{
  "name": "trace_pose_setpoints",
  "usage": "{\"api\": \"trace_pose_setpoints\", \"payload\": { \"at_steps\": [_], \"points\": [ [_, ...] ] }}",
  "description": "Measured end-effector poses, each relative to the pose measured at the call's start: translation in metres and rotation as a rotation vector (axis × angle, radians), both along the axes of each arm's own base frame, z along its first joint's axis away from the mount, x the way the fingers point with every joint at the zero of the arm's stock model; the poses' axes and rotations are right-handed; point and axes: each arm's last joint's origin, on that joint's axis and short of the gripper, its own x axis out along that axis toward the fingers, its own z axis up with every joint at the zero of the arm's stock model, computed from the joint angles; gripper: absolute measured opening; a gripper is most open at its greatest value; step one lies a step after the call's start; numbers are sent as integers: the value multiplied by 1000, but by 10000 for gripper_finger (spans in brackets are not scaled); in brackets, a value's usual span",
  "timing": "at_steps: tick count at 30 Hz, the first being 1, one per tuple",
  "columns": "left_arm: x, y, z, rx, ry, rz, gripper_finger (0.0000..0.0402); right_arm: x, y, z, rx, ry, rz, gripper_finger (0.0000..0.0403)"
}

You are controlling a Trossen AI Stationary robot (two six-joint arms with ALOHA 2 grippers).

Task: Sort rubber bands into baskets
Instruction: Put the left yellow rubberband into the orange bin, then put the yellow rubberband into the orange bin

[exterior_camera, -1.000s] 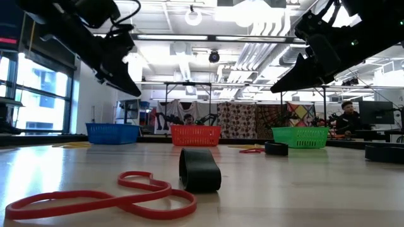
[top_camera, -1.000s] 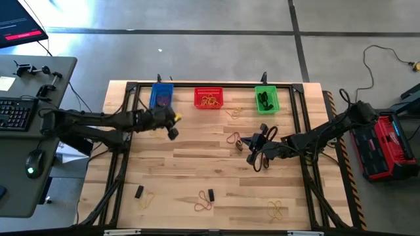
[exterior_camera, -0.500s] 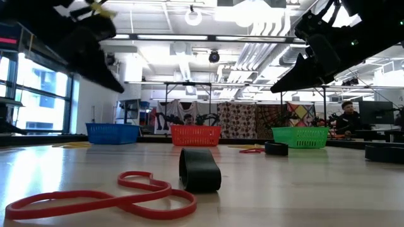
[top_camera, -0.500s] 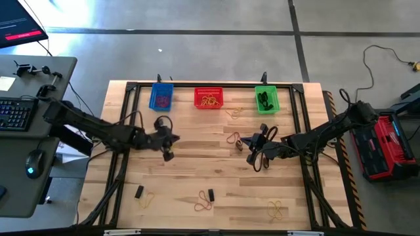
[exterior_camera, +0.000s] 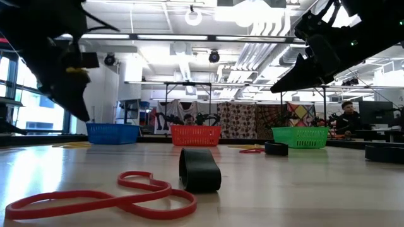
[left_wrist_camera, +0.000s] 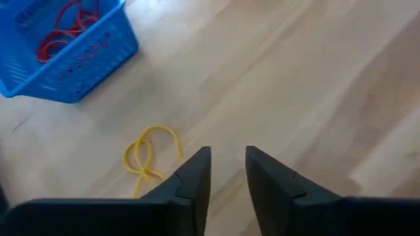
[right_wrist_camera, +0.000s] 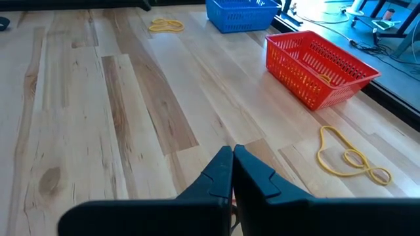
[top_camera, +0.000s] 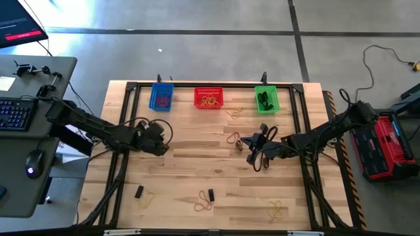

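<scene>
Beside the blue basket point(left_wrist_camera: 62, 56), the left gripper point(left_wrist_camera: 226, 172), fingers parted and empty, risks nudging the yellow band point(left_wrist_camera: 149, 154) away; the right gripper point(right_wrist_camera: 231, 172) waits closed.

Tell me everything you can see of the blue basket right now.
The blue basket is a small rectangular plastic mesh bin, upright on the wooden table at its far edge, leftmost in the row of three, apart from the red basket. Red rubber bands lie inside it. A yellow rubber band lies on the table just outside it. No gripper touches it.
</scene>
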Motion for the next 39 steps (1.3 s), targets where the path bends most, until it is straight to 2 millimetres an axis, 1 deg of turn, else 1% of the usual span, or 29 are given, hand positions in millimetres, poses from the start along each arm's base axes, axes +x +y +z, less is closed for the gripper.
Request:
{"api": "trace_pose_setpoints", "payload": {
  "at_steps": [3,8,11,18,24,28,35,37,39],
  "points": [
    [4,5,-7,19,48,31,108,0,0,0,0,0,0,0],
    [9,17,-22,-10,104,167,124,0,0,0,2,-1,-1,0],
    [9,25,-29,-33,154,233,125,0,0,0,6,-3,-3,0],
    [10,41,-42,-68,265,297,126,0,0,0,6,-3,-2,0],
    [12,44,-44,-72,292,279,122,0,0,0,6,-2,-2,0],
    [13,43,-44,-83,308,242,98,0,0,0,3,-1,-1,0],
    [15,34,-46,-75,322,146,12,0,0,0,3,-1,-1,0],
    [16,31,-45,-74,320,127,4,0,0,0,3,-1,-1,0],
    [17,28,-45,-75,318,110,6,0,0,0,3,-1,-1,0]
  ]
}}
